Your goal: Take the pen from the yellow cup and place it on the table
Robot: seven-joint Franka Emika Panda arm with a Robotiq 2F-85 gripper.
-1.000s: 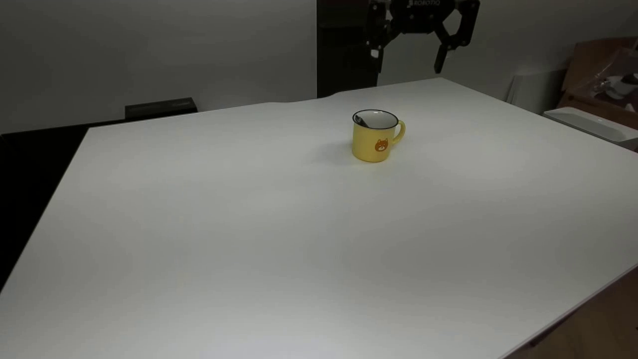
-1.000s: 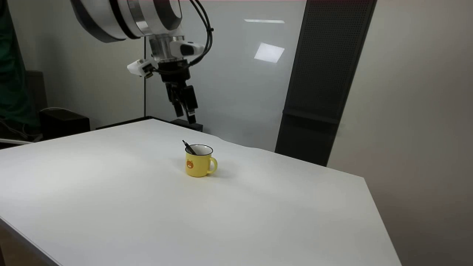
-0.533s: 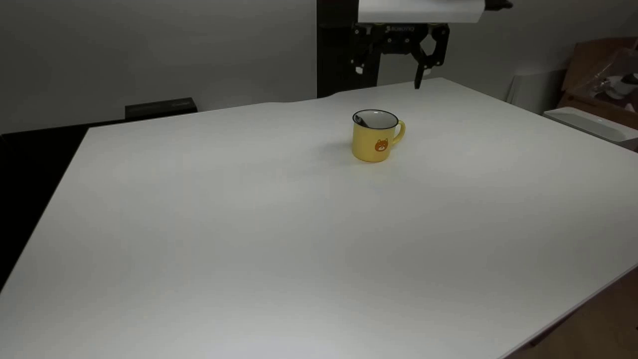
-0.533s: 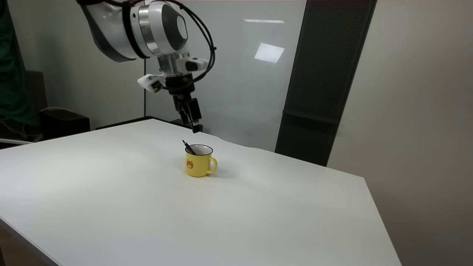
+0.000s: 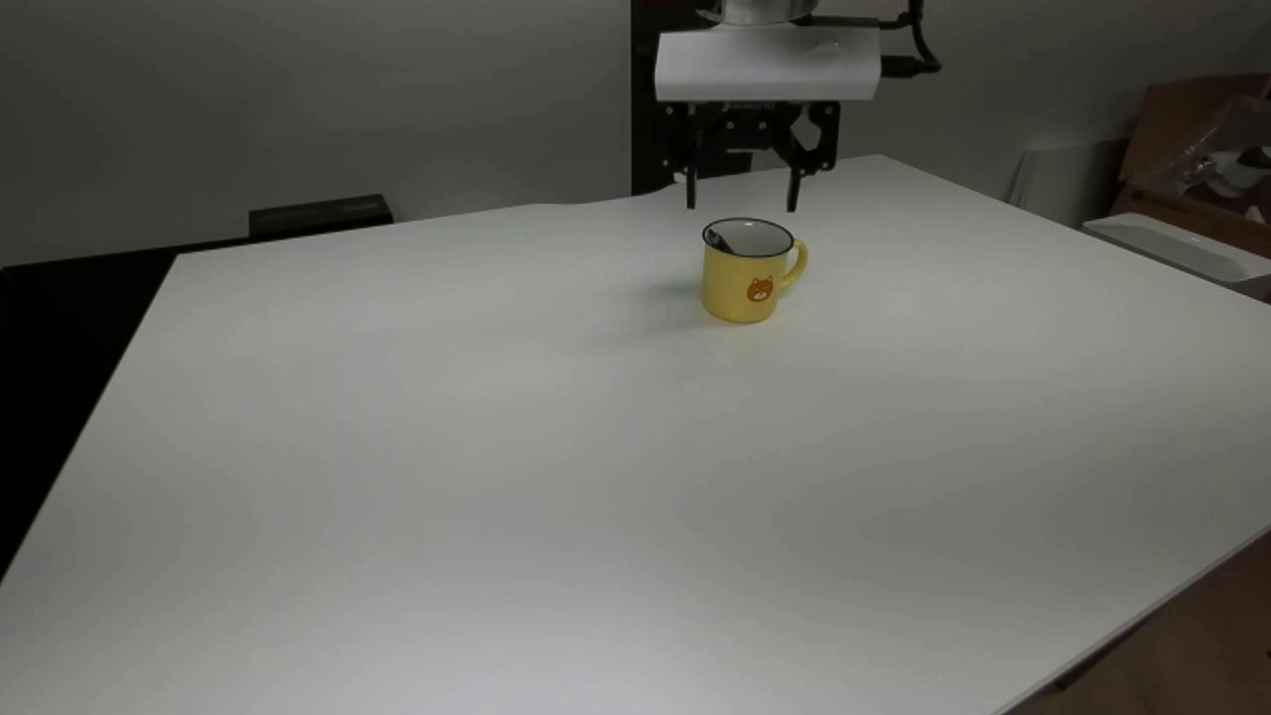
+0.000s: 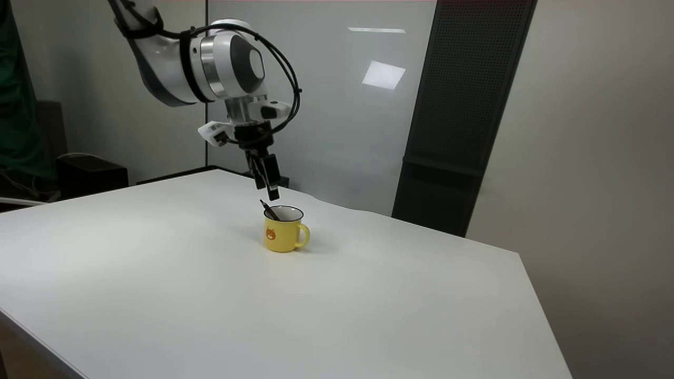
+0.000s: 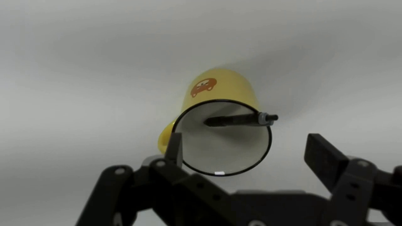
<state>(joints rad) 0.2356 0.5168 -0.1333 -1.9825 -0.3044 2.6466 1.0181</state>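
Note:
The yellow cup (image 5: 733, 290) stands upright on the white table (image 5: 477, 467); it also shows in an exterior view (image 6: 283, 238) and in the wrist view (image 7: 232, 86). The dark pen (image 7: 235, 120) leans inside it, with its grey-ringed clicker end sticking out over the rim. The pen's upper part shows in both exterior views (image 5: 719, 241) (image 6: 270, 211). My gripper (image 5: 742, 208) is open and empty, just above and behind the cup. In the wrist view the open gripper (image 7: 245, 135) has one finger overlapping the cup's handle side and the other beyond the pen's end.
A dark box (image 5: 323, 215) is behind the table's far edge. A white tray-like thing (image 5: 1182, 246) and a cardboard box (image 5: 1157, 149) stand beyond the table's side. A dark perforated panel (image 6: 463, 105) and a black box (image 6: 90, 179) are in the background.
My gripper has come down and, in the exterior view facing it, moved left, and is now close above the cup. It has stayed open. The cup and pen have not moved.

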